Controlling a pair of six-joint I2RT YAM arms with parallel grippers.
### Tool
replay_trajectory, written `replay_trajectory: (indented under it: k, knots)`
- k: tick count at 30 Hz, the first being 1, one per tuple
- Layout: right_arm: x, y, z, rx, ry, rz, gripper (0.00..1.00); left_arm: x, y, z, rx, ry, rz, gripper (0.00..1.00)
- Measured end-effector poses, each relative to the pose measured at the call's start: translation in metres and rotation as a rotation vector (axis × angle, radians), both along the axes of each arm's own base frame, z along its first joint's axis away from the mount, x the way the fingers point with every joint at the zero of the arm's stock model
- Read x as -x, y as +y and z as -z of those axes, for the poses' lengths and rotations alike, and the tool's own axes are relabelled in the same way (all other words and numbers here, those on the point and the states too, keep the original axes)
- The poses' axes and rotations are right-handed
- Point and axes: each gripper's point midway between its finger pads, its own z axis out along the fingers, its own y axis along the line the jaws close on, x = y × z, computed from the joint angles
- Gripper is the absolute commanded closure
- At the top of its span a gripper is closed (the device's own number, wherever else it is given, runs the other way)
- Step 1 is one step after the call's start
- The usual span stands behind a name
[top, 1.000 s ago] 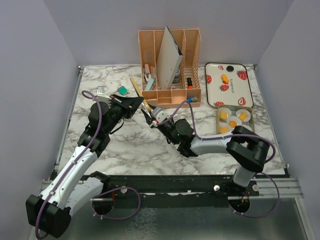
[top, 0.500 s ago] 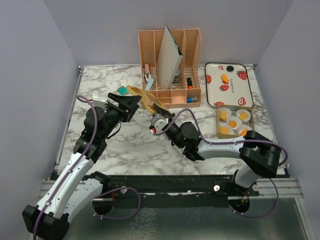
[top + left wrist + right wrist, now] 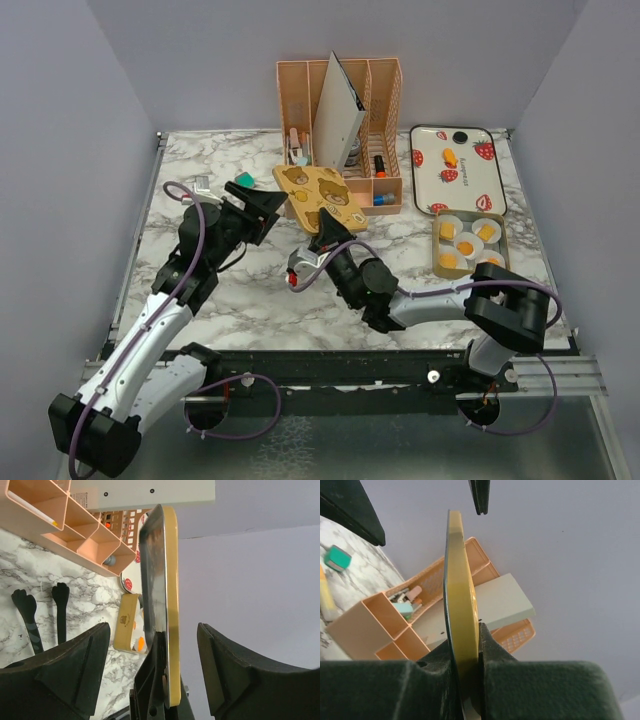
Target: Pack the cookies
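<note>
We have tilted the yellow bear-printed tin lid (image 3: pixel 318 196) face-up, right hand (image 3: pixel 327 224) pinching its edge, left hand (image 3: pixel 264 207) gaping beside it, small orange-yellow cookies (image 3: pixel 465 247) sitting in the rectangular yellow tin (image 3: pixel 436 250) at right.

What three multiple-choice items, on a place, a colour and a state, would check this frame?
1. The tin of cookies sits
A. just in front of the strawberry tray
B. on top of the tray
C. behind the tray

2. The lid is mainly
A. blue
B. yellow
C. white

3. The right pincer is
A. open and holding nothing
B. shut on the lid
C. out of view

Answers: 1 A, the top view shows the tin on the near side of the tray. 2 B, its face is yellow with brown bears. 3 B, the right wrist view shows both fingers pressed against the lid's edge.
</note>
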Motion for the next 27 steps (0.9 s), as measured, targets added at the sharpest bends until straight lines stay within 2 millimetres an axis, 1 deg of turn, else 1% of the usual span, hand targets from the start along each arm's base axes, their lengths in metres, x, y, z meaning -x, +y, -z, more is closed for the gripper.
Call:
replay_trajectory:
  k: [3, 6, 10, 16, 19, 23, 24, 27]
  knots:
    - [0.001, -0.002, 0.000, 0.033, -0.033, 0.034, 0.98, -0.005, -0.003, 0.005, -0.012, 0.019, 0.003, 0.26]
    - [0.005, -0.002, 0.000, 0.070, -0.069, 0.063, 0.99, -0.010, -0.007, 0.019, -0.029, 0.056, 0.018, 0.26]
    - [0.006, 0.000, 0.008, 0.136, -0.109, 0.100, 0.99, -0.014, -0.013, 0.030, -0.051, 0.083, 0.042, 0.27]
    - [0.006, 0.006, 0.022, 0.238, -0.150, 0.134, 1.00, -0.018, -0.016, 0.037, -0.075, 0.084, 0.058, 0.32]
    - [0.007, 0.009, 0.024, 0.269, -0.164, 0.139, 1.00, -0.021, -0.020, 0.040, -0.095, 0.077, 0.080, 0.38]
    - [0.011, 0.013, 0.018, 0.267, -0.183, 0.139, 1.00, -0.024, -0.026, 0.047, -0.120, 0.070, 0.111, 0.48]
    - [0.011, 0.013, 0.017, 0.266, -0.182, 0.140, 1.00, -0.025, -0.027, 0.048, -0.124, 0.067, 0.119, 0.51]
    - [0.011, 0.013, 0.017, 0.272, -0.186, 0.145, 1.00, -0.026, -0.031, 0.042, -0.120, 0.032, 0.141, 0.64]
